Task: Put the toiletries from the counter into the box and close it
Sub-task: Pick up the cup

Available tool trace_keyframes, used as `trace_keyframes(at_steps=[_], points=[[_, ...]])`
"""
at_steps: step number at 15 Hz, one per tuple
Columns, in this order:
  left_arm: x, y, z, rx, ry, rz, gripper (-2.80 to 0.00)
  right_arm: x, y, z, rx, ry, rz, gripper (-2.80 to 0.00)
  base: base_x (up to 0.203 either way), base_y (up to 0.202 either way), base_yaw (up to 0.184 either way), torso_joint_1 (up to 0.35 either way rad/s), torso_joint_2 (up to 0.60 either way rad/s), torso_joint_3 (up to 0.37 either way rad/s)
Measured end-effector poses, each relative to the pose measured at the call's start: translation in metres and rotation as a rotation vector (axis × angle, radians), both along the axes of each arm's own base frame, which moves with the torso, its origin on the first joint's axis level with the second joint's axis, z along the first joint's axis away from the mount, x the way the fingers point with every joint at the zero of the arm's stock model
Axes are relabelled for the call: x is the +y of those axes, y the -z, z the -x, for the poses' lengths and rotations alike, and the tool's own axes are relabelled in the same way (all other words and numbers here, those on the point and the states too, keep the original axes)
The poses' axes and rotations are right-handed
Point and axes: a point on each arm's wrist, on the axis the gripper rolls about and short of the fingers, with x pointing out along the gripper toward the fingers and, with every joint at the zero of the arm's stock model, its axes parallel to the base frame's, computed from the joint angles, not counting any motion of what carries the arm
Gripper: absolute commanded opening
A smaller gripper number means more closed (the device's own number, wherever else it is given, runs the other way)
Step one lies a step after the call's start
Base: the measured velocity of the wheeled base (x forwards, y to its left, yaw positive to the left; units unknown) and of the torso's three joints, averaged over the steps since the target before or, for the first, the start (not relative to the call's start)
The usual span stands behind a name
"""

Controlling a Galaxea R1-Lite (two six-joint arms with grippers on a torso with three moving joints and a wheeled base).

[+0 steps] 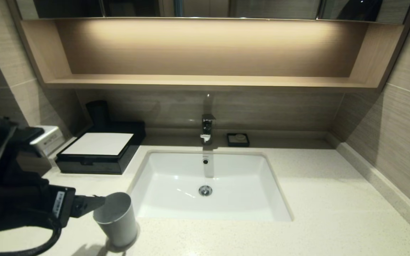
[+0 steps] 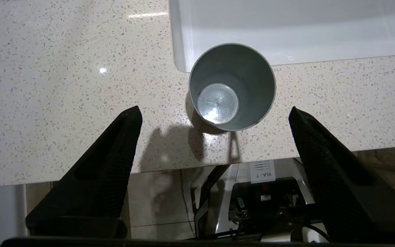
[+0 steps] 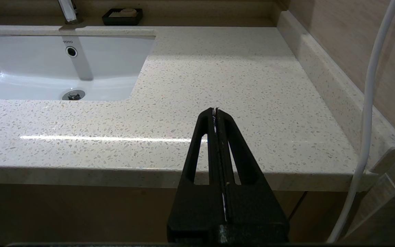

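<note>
The box (image 1: 100, 153), black with a white top panel, lies on the counter (image 1: 315, 199) at about ten o'clock from the sink basin (image 1: 208, 185); no sachets show anywhere. A grey cup (image 1: 116, 218) stands upright at the basin's eight o'clock corner, near the counter's front edge. The left gripper (image 2: 214, 113) hangs above the cup, jaws spread wide and holding nothing. The right gripper (image 3: 215, 110), fingers pressed together and empty, sits at the counter's front edge at the basin's four o'clock. A soap dish (image 1: 238, 139) rests beside the tap (image 1: 207, 128).
</note>
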Motion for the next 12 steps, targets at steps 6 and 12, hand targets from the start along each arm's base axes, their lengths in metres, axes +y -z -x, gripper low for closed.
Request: trace_keyframes(at_steps=[6,12], points=[[0.0,0.024,0.025,-0.004,0.034,0.049,0.0,0.0,0.0,0.0,0.0,0.0,0.0,-2.8,0.0,0.0,0.0,0.0,0.0,0.0],[0.002,0.049,0.032,-0.015,0.045,0.064,0.0,0.0,0.0,0.0,0.0,0.0,0.0,-2.8,0.0,0.0,0.0,0.0,0.0,0.0]])
